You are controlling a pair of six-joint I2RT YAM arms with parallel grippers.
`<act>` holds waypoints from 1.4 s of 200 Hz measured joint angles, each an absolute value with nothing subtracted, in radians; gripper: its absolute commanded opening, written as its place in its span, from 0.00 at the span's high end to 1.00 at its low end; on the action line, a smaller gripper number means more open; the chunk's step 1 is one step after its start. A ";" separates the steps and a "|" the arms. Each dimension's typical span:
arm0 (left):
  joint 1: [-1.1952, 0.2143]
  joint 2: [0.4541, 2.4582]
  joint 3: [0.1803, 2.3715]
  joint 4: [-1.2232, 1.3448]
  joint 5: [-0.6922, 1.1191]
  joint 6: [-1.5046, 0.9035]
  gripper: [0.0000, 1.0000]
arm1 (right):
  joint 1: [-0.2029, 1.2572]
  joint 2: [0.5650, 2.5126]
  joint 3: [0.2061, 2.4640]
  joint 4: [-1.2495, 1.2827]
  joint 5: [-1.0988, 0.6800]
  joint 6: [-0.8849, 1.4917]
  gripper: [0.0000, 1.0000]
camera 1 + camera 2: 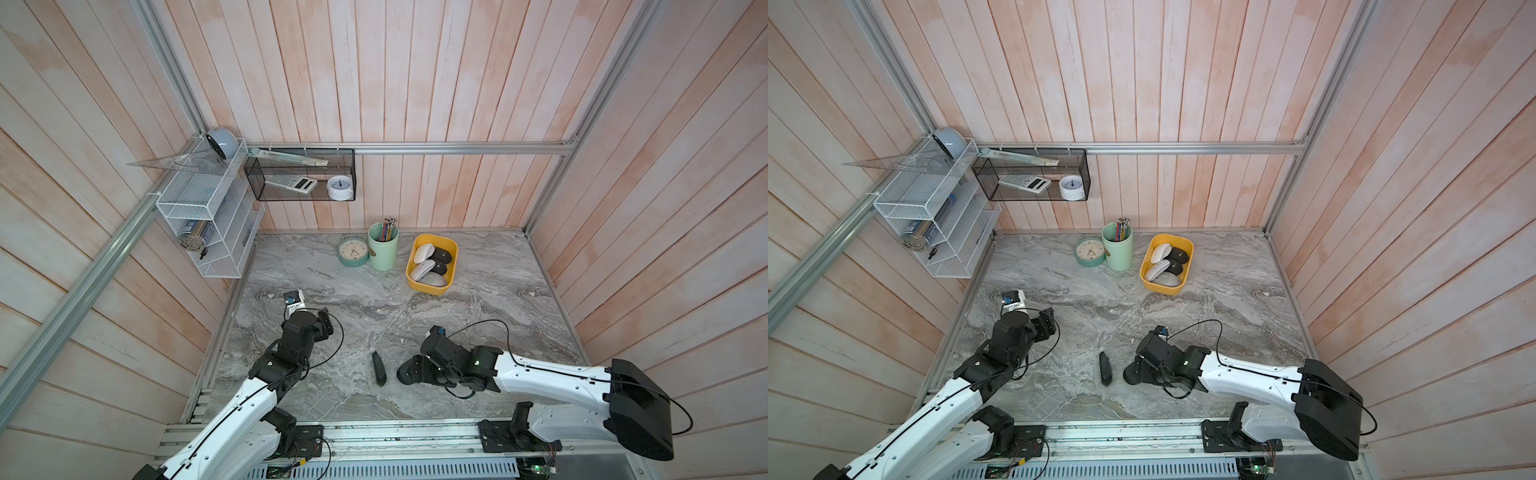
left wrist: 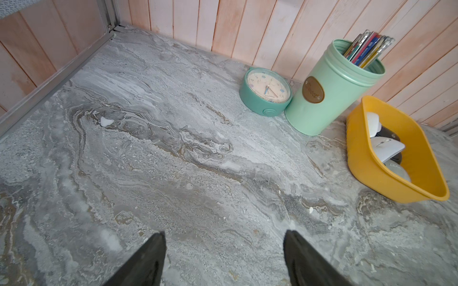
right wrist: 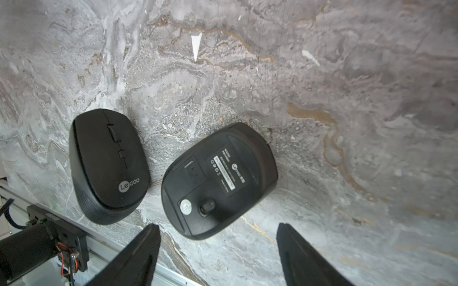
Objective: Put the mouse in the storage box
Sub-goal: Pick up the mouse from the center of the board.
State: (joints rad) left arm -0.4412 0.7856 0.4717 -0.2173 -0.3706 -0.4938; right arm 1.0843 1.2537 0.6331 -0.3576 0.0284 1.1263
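Hovering low over the grey marbled table (image 1: pixel 332 282) with the right gripper (image 3: pixel 218 224), fingers spread wide and closed on nothing. Looks down, in the right wrist view, on two black mice lying side by side on the table with a small gap between them. Finds the overturned black mouse (image 3: pixel 219 180), belly label and sensor showing, just ahead of the fingertips and not between them. Finds the logo black mouse (image 3: pixel 109 166) beside it, wheel and buttons turned to the camera. Shows the logo black mouse in both top views only as a narrow dark shape at the near middle of the table, just off the right gripper toward the left arm; cannot tell from there whether flat or on edge.

Holds the left gripper (image 2: pixel 224 232) above bare table on the left side, fingers likewise wide apart with nothing between them.

Places the storage box (image 1: pixel 428 289), a shallow yellow tub, far back near the wall, well apart from both grippers and both loose mice. Carries stored mice (image 1: pixel 424 252) in white, black and grey, packed close together. Stands near a mint-green cup (image 1: pixel 383 257) of pencils (image 1: pixel 388 228), with a teal clock (image 1: pixel 352 251) lying face up just beside the cup.
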 measured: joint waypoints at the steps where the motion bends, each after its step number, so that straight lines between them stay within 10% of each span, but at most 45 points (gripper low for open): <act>1: -0.441 0.785 0.472 -0.216 -0.371 -0.494 0.20 | 1.085 1.256 0.633 -0.356 0.028 1.129 0.20; 125: -0.441 0.756 0.472 -0.209 -0.345 -0.495 0.19 | 1.090 1.364 0.622 -0.228 0.045 1.285 0.30; 280: -0.441 0.830 0.472 -0.194 -0.348 -0.493 0.18 | 1.067 1.375 0.627 -0.158 0.063 1.273 0.76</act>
